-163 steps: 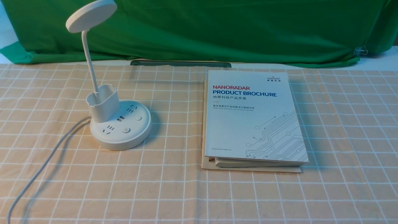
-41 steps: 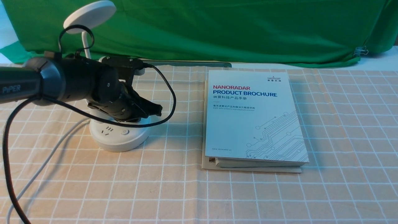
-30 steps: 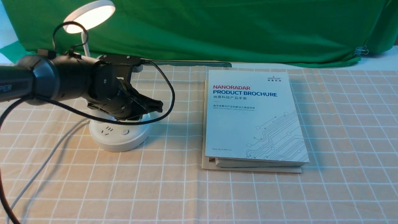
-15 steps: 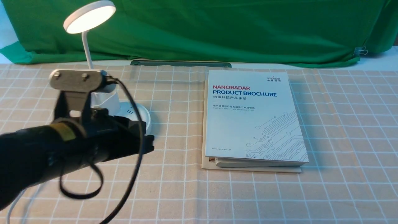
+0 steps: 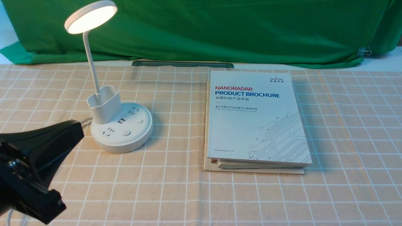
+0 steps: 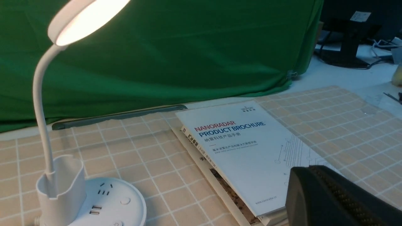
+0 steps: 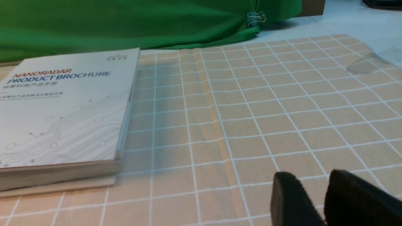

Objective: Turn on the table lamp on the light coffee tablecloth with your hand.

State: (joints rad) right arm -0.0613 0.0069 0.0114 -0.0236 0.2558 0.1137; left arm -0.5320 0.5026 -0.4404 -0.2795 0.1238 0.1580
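Observation:
The white table lamp (image 5: 121, 133) stands on the light coffee tablecloth (image 5: 176, 194) at the left, and its disc head (image 5: 91, 15) glows. The base's round buttons and sockets are uncovered. The lamp also shows lit in the left wrist view (image 6: 103, 201). My left gripper (image 5: 77, 127), the hand, is shut and empty. It hangs well above the table at the near left corner, just left of the lamp base and apart from it. In the left wrist view (image 6: 309, 171) its jaws are pressed together. My right gripper (image 7: 314, 182) is slightly open and empty, low over bare cloth.
A white product brochure (image 5: 254, 119) lies on other booklets right of centre. A green backdrop cloth (image 5: 220, 28) hangs along the back, with a dark strip (image 5: 182, 64) at its foot. The lamp's white cord (image 5: 9, 215) runs to the near left edge.
My left gripper came onto the lamp base and the head lit up. It has since drawn back and up to the near left corner, uncovering the base.

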